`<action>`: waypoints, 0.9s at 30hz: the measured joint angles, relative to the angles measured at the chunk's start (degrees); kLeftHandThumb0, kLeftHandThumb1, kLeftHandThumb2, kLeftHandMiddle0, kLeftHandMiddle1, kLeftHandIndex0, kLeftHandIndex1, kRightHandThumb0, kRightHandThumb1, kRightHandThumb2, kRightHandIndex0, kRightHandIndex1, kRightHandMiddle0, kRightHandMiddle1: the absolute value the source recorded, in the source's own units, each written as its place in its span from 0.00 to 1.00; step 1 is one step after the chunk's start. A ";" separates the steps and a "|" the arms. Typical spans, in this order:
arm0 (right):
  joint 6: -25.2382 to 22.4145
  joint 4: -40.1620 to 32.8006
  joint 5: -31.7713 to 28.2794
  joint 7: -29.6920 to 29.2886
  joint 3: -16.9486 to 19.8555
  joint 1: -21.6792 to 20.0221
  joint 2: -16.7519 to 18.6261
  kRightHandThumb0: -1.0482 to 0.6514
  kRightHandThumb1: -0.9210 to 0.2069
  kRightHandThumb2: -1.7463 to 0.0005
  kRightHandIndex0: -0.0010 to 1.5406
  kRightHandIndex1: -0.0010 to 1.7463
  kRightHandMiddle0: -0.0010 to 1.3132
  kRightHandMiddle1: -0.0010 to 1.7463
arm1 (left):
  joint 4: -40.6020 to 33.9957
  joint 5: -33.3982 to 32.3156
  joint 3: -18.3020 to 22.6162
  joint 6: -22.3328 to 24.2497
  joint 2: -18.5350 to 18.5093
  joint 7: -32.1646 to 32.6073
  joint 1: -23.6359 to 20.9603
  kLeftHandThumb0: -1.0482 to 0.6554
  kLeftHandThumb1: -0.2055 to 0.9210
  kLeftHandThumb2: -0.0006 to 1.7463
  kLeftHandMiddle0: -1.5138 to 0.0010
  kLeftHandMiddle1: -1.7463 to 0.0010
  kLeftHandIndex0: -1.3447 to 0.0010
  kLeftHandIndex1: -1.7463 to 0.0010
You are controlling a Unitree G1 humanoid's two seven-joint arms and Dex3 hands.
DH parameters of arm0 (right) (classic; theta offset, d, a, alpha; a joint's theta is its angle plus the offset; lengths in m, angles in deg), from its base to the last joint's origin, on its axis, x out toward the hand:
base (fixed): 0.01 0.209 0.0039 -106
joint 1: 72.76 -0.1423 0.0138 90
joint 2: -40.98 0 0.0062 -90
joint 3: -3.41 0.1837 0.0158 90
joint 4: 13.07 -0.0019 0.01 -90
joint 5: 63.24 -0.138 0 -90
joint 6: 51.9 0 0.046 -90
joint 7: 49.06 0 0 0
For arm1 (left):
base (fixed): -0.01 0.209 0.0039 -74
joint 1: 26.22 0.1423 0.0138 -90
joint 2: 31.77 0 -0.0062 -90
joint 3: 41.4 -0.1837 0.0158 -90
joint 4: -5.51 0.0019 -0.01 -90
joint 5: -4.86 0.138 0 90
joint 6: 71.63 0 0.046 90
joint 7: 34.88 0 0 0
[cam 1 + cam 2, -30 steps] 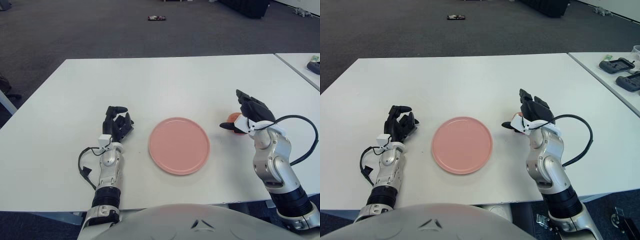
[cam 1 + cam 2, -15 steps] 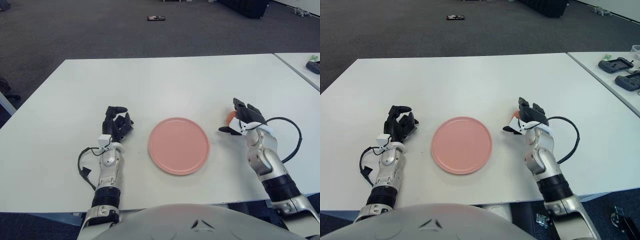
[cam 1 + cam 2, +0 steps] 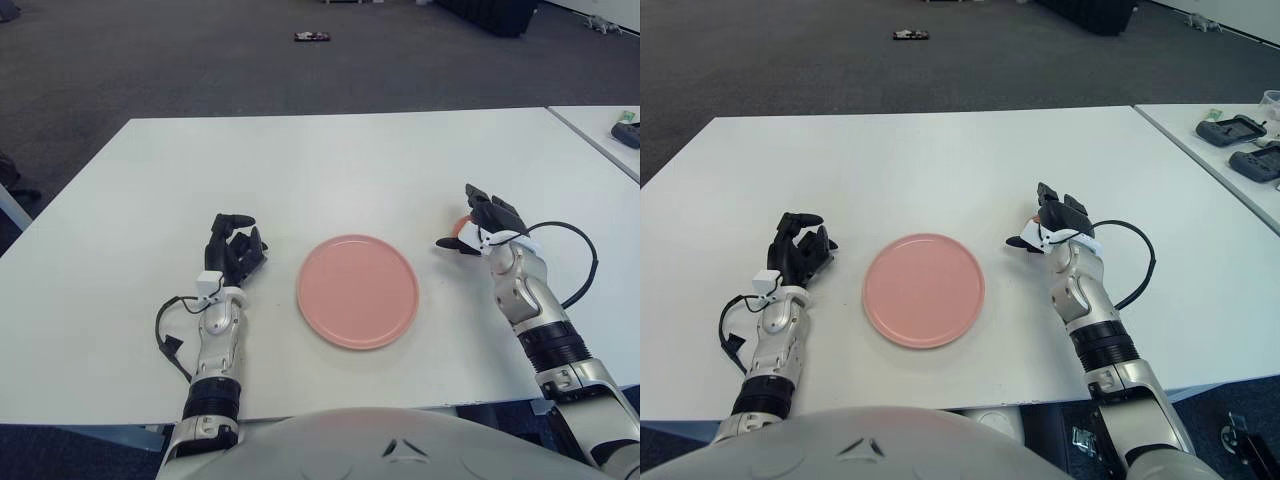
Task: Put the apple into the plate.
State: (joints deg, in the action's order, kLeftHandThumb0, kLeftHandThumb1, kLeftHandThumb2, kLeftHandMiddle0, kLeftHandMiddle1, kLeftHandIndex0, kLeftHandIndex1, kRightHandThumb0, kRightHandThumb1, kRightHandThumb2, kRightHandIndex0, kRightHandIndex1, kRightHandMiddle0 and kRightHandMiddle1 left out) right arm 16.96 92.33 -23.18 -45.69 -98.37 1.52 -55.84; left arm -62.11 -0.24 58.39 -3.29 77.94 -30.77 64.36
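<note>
Holding its fingers open over the apple [image 3: 459, 222], right hand [image 3: 483, 222] sits right of the centre-frame plate [image 3: 357, 291]; left hand [image 3: 234, 252] idles curled at lower left.

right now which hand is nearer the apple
The right hand: its fingers are open over the apple, just right of the plate. The left hand rests on the table left of the plate, far from the apple.

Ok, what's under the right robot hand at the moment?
A sliver of the orange-red apple shows beneath the right robot hand, resting on the white table. Most of it is covered.
</note>
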 measured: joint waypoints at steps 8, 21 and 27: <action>1.00 5.62 -0.83 -1.51 -1.47 -3.96 0.81 0.00 0.08 0.92 0.00 0.00 0.00 0.00 | -0.33 -0.20 0.11 0.02 0.21 -0.01 0.14 0.39 0.75 0.53 0.53 0.00 0.73 0.00; 1.30 7.16 -0.67 -6.27 -3.26 -4.32 2.18 0.18 0.38 0.63 0.01 0.01 0.00 0.14 | -1.08 0.17 -0.04 0.50 0.13 0.05 0.51 0.39 0.77 0.51 0.53 0.00 0.74 0.00; 3.85 7.30 -0.62 -10.88 -3.83 -3.05 2.59 0.33 0.56 0.44 0.00 0.23 0.00 0.46 | -1.11 0.30 -0.02 0.62 0.13 0.05 0.51 0.39 0.77 0.51 0.53 0.00 0.74 0.00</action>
State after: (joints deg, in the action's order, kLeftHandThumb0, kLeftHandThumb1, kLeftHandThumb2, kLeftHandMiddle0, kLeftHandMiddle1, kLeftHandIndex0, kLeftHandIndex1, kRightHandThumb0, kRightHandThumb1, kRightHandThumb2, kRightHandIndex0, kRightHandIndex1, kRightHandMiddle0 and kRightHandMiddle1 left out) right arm 20.82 99.63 -23.80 -56.57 -102.20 -1.52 -53.25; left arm -63.22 0.05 58.37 -2.68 78.07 -30.72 64.87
